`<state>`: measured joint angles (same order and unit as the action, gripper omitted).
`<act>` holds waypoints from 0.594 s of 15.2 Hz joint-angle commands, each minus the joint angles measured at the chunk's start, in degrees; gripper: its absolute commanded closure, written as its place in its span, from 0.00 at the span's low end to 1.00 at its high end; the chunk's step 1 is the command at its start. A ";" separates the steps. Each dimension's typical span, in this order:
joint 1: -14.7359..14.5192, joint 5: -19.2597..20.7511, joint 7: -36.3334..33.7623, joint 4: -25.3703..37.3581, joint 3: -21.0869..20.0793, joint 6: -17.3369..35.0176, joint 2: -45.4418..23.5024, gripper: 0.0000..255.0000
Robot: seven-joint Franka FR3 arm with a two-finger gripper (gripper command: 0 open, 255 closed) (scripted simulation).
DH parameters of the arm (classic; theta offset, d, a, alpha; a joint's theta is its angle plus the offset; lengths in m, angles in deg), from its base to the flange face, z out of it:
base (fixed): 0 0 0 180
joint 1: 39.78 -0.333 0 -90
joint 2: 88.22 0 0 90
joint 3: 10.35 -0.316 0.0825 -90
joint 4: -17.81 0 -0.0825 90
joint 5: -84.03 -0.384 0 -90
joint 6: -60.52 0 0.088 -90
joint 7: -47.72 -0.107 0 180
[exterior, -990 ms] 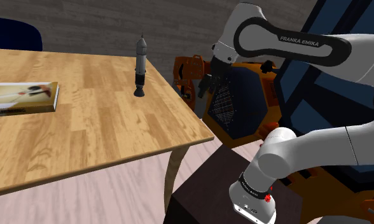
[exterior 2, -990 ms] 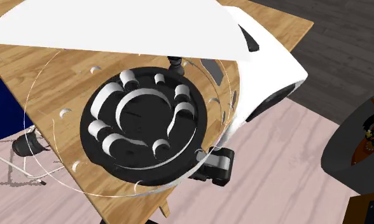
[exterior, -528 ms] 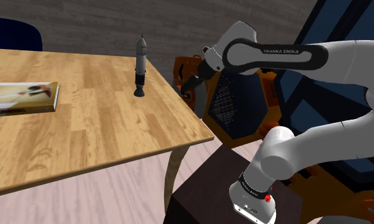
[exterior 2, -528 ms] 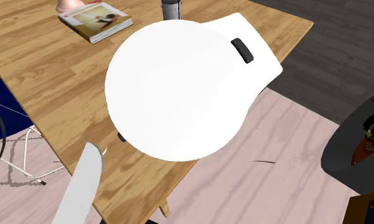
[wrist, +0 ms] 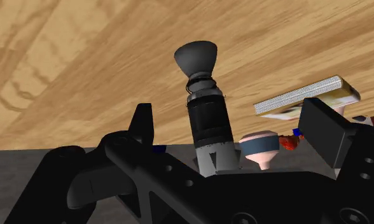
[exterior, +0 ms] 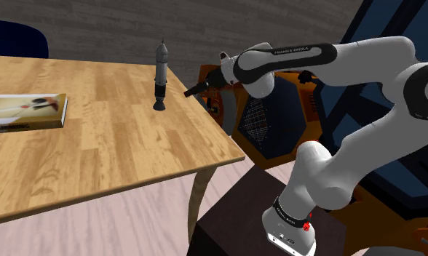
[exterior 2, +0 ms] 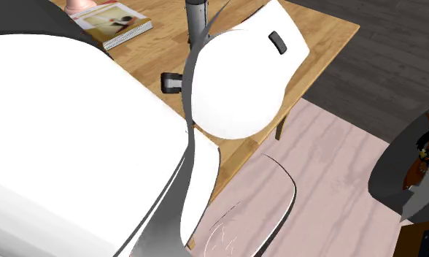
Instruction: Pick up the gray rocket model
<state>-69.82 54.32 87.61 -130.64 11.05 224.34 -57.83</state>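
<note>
Surface: wooden table (exterior: 96, 145), rocket (exterior: 160, 76) upright near its edge.
Claw: gripper (exterior: 192, 92) spread wide, empty, near rocket.
Risk: finger clipping slender rocket could topple it.

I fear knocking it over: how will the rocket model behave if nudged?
The rocket model stands tall and thin on a small flared base, so a sideways nudge would probably tip it. Its body looks round, so once down it may roll across the table. It looks rigid, so it should not bend between the fingers.
</note>
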 commanded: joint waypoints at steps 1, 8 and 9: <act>-11.61 -7.44 10.75 1.62 8.91 6.95 -1.17 0.00; -58.87 -13.10 39.97 11.31 43.31 27.16 14.87 0.00; -62.78 -10.72 41.98 12.52 45.39 29.06 18.49 0.00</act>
<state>-128.07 41.50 126.79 -119.17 53.67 251.08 -43.33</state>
